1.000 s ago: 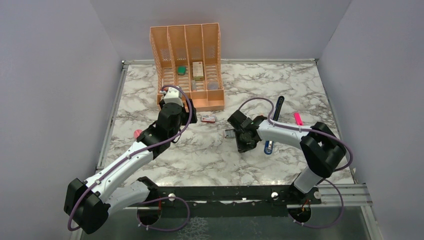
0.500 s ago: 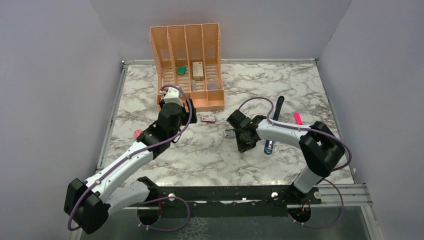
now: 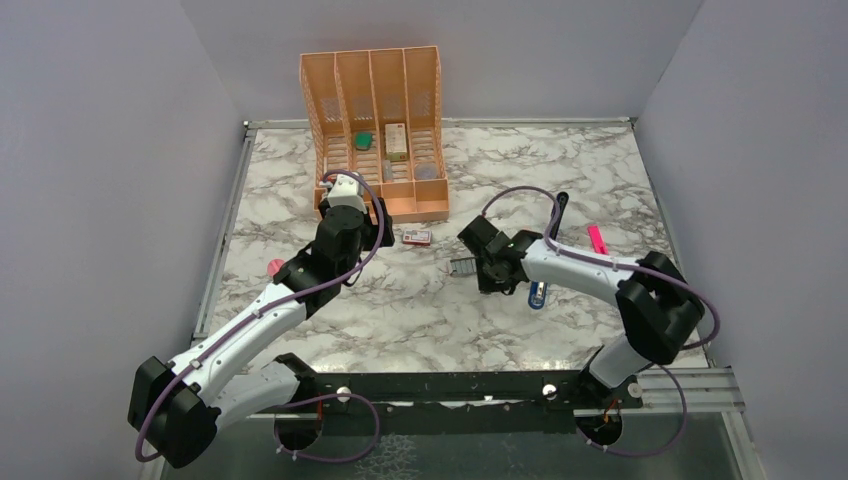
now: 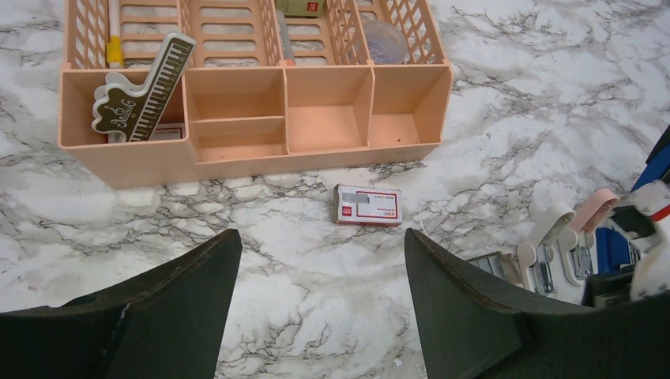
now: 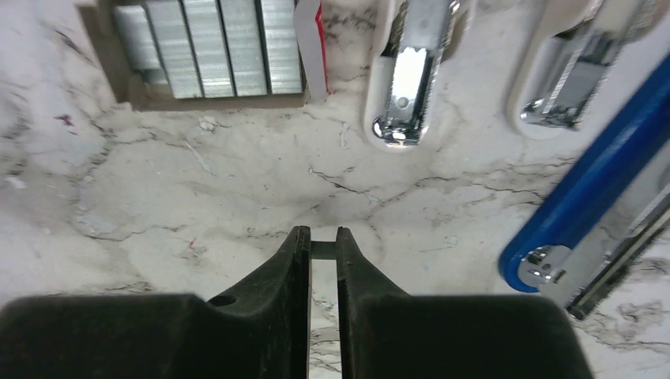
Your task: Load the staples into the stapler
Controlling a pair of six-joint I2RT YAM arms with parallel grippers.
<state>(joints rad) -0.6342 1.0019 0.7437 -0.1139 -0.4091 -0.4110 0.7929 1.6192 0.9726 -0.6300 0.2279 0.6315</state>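
Observation:
The staples (image 5: 205, 47) lie as grey strips in a small open tray (image 3: 462, 267) on the marble. Their red-and-white sleeve (image 4: 368, 205) lies apart, near the organizer. My right gripper (image 5: 322, 233) hovers just this side of the tray, shut on a thin grey staple strip (image 5: 322, 249) that bridges its tips. The blue stapler (image 5: 600, 174) lies open to its right, its silver channel (image 5: 624, 245) exposed. In the top view the stapler (image 3: 538, 295) lies right of that gripper (image 3: 490, 272). My left gripper (image 4: 316, 237) hangs open above bare marble, short of the sleeve.
An orange desk organizer (image 3: 378, 130) stands at the back, with a piano-shaped music clip in its left compartment. Two small white and pinkish staplers (image 5: 407, 71) lie between the tray and the blue stapler. A pink marker (image 3: 596, 238) lies to the right.
My right gripper's jaws have closed down onto the staple strip and it has shifted slightly away from the near edge. The left arm has not moved.

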